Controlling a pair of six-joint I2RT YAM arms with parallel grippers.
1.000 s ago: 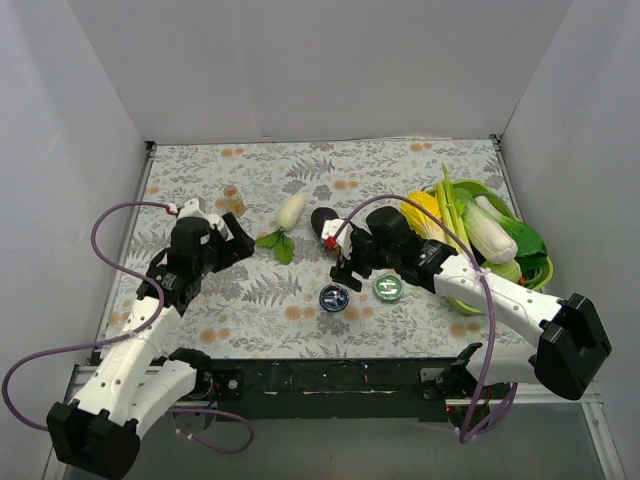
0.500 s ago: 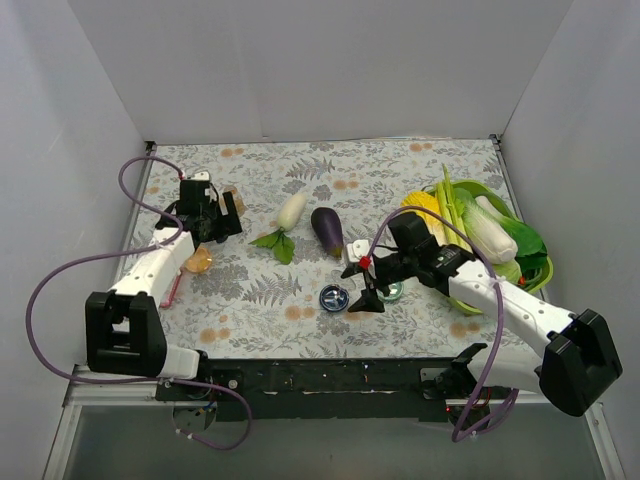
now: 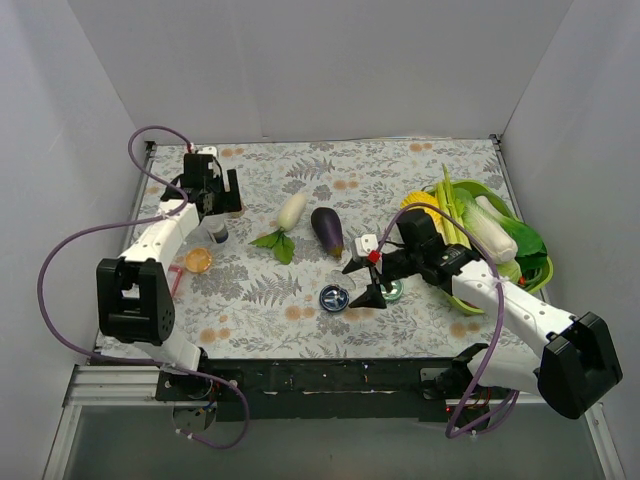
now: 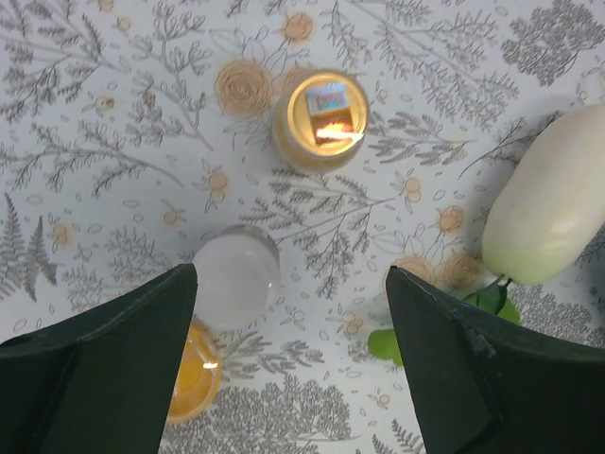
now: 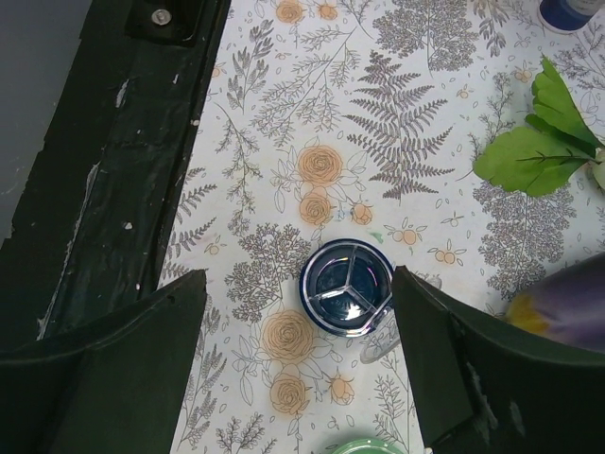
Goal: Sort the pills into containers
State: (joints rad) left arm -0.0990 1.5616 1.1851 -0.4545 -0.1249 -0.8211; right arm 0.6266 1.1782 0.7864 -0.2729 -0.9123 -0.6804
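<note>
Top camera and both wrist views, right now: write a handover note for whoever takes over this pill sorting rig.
Left gripper: open and empty, at the far left of the table, over a white-capped bottle. The amber bottle stands just beyond it, capped.
Right gripper: open and empty, over the blue tin. The green tin sits beside it.
Done: nothing visibly sorted, and no pills can be made out in any view.
Left: the whole sort, as far as these views show.

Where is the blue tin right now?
Top view: the blue tin sits front and centre on the table, just left of the green tin, with the eggplant behind it.
</note>
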